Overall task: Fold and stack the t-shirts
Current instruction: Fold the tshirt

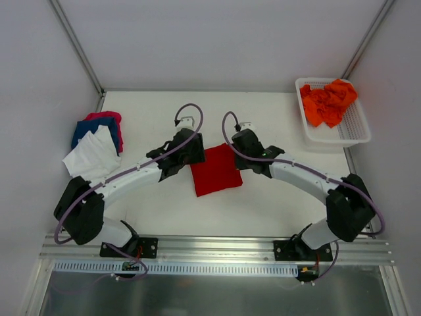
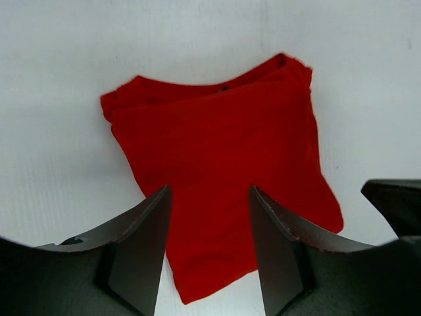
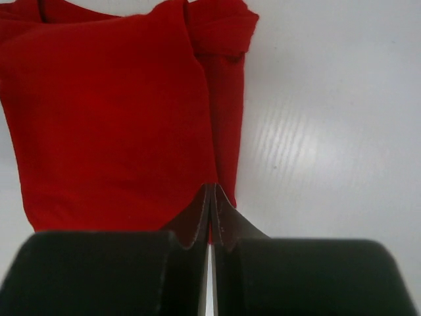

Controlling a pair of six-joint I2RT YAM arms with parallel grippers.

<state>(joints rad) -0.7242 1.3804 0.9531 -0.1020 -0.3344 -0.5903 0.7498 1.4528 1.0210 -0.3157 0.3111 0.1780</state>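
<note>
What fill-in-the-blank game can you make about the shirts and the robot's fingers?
1. The folded t-shirt between the two arms is ____.
2. The crumpled orange t-shirts lie in a white ____.
3. The top t-shirt of the pile at the left is ____.
4. The left fingers are open, but the right fingers are ____.
Missing words: red; basket; white; shut.
</note>
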